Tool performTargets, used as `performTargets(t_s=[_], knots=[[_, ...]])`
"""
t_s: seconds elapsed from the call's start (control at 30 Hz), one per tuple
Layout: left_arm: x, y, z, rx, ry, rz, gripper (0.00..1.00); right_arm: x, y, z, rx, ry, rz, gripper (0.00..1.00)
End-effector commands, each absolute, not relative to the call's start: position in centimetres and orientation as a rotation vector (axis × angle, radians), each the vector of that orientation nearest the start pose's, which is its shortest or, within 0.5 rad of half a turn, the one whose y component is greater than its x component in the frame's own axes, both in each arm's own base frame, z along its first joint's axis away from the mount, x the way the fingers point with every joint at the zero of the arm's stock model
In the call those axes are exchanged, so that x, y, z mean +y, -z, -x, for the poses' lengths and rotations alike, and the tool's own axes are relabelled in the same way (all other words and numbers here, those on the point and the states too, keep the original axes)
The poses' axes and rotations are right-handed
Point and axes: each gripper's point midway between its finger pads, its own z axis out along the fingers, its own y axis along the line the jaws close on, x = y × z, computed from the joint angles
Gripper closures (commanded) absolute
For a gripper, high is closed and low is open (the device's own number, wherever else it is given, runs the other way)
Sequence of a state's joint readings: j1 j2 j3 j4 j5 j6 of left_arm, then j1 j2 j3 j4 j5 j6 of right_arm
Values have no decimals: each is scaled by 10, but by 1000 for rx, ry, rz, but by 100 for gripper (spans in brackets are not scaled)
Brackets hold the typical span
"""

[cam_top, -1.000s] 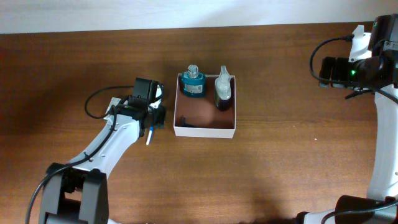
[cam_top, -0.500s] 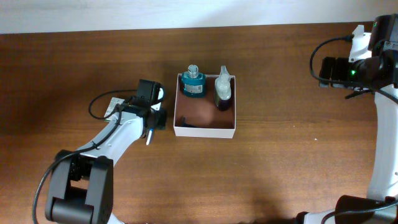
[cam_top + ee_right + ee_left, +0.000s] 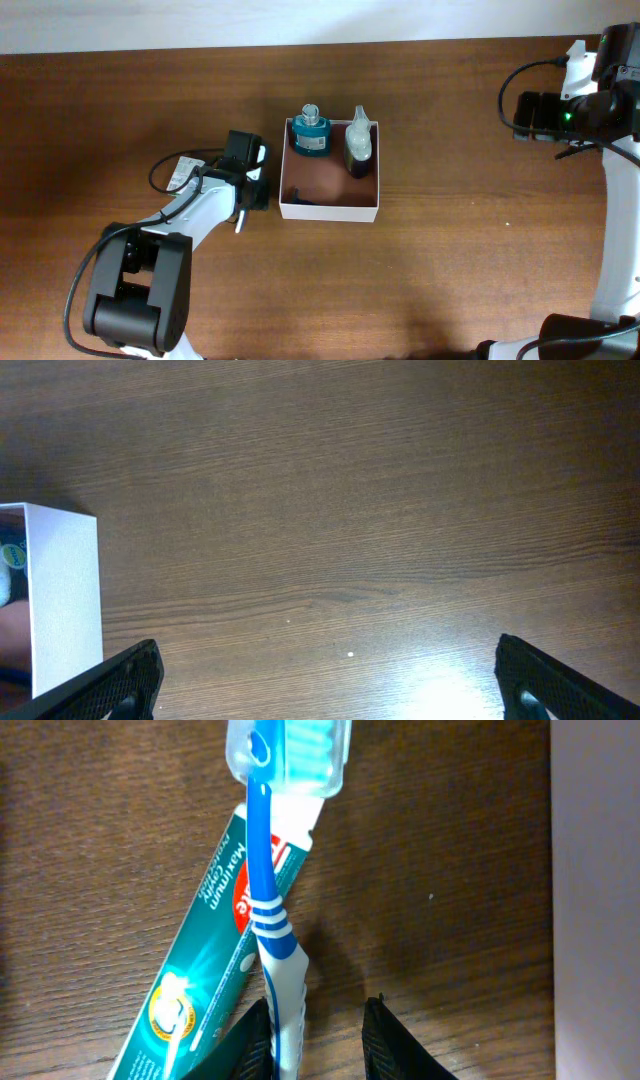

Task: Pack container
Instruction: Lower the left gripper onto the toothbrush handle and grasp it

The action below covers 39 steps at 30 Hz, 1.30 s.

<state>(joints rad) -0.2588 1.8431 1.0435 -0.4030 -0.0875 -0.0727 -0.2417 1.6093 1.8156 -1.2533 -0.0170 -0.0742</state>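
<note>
- Container (image 3: 330, 212), a square white box with a reddish-brown inside, is sitting mid-way along the surface (image 3: 450, 270), holding a blue bottle (image 3: 311, 135) and a pale bottle (image 3: 358, 142) by its far wall.
- Left claw (image 3: 318, 1012) is hanging just left of it, released, fingers parted around a blue toothbrush (image 3: 272, 910) lying across a green toothpaste tube (image 3: 205, 990).
- Right claw (image 3: 322, 660) is hovering well to the right, spread wide, grasping nothing.

Overhead straight down; wrist cams close over table (image 3: 460, 270); container (image 3: 65, 600) shared
</note>
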Motion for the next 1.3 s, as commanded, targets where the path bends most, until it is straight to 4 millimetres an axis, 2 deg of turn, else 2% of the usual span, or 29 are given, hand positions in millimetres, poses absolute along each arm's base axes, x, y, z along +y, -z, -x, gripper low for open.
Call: performTargets(t_s=[0.0,0.17,0.37,0.57,1.0,1.07,1.1,1.23,1.27], knots=[[-82,-7,-390,2744,-52,-206,70,-88,-275,-371,2604,79,-228,2],[-82,-7,-390,2744,-52,-206,73,-88,-275,-371,2604,79,-228,1],[-82,-7,-390,2744,-52,-206,83,-88,-275,-371,2604,79,-228,2],[-82,-7,-390,2744,-52,-207,84,-88,-275,-371,2605,79,-228,1],[-82,-6,-388,2748,-53,-207,82,-88,-275,-371,2605,79,-228,1],[-82,-5,-388,2751,-54,-208,65,-88,-275,-371,2605,79,-228,1],[-82,-5,-388,2751,-53,-208,60,-88,-275,-371,2605,79,-228,2],[-82,-4,-387,2754,-54,-208,61,-88,-275,-371,2605,79,-228,1],[-82,-4,-387,2754,-54,-208,66,-88,-275,-371,2605,79,-228,1]])
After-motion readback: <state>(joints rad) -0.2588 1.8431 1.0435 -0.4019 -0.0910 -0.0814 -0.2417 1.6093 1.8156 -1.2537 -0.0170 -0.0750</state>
